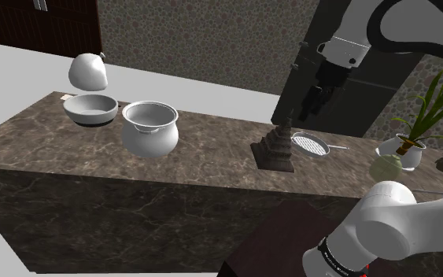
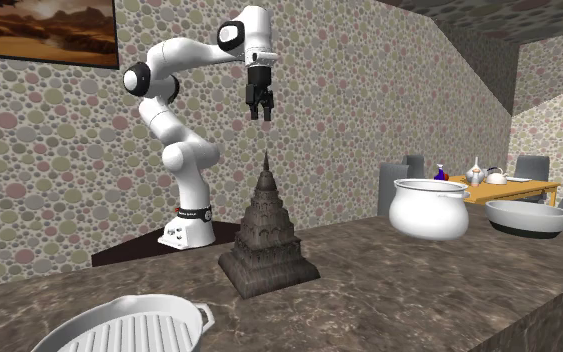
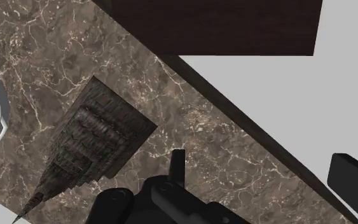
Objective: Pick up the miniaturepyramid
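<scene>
Pincer (image 2: 262,114), black, fingers spread, empty, hung well above desk (image 2: 409,290), seemingly poised for descent; miniaturepyramid (image 2: 267,235), dark, tiered, upright on desk below, slightly aside of fingers, untouched; ribbed white pan (image 2: 119,330) near base; white pot (image 2: 429,210) well apart.

Pebble-patterned walls (image 2: 369,90), framed picture (image 2: 39,28) (upper corner), dark door (image 1: 42,24), pale floor (image 1: 7,83).
</scene>
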You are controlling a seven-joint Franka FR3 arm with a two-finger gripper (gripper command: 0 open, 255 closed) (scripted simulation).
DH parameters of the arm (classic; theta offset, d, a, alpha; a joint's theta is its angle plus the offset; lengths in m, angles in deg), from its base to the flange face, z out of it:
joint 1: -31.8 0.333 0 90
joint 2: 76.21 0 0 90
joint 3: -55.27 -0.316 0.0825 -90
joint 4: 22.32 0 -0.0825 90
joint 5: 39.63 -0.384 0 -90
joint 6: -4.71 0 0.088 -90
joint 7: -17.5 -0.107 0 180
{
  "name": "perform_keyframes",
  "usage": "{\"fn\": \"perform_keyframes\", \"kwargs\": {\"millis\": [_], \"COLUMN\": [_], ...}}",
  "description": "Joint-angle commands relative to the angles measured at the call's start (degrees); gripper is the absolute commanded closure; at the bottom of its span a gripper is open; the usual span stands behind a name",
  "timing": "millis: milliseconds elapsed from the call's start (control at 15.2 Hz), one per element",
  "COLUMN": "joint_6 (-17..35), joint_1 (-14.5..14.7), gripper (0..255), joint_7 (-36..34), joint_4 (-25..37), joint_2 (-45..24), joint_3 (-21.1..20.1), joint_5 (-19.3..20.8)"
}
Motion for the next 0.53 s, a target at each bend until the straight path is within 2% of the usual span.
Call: {"fn": "perform_keyframes", "kwargs": {"millis": [0, 462], "joint_6": [0.0, 7.5], "joint_1": [0.0, -4.3], "gripper": [0, 0], "joint_7": [0.0, -3.5], "joint_4": [0.0, 2.7], "joint_2": [0.0, -12.5], "joint_3": [0.0, 3.9], "joint_5": [0.0, 1.3]}}
